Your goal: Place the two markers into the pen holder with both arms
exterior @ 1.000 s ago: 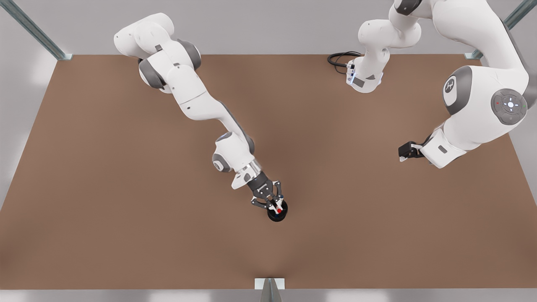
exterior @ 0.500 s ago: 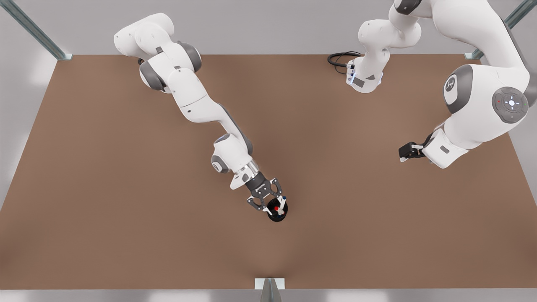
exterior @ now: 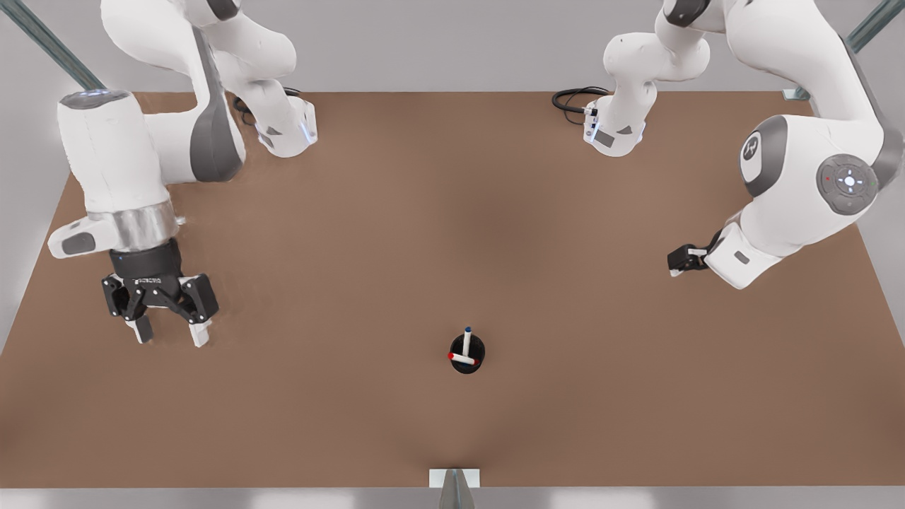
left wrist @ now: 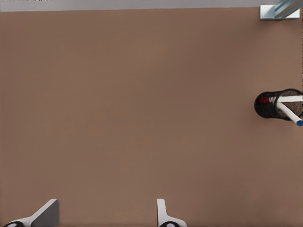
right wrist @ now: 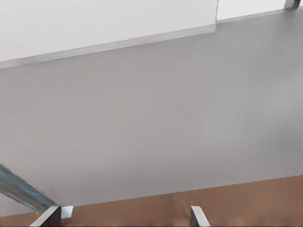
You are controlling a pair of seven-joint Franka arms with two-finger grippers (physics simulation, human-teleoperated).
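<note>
Black pen holder on the brown desk near its middle, red-capped marker and blue-capped marker leaning inside it, left tool wide and empty at the front view's left, well apart, right tool wide and empty at the right edge.

The left gripper hangs near the surface's edge on the front view's left, fingers spread apart, empty. The right gripper waits near the opposite edge, fingers apart.
</note>
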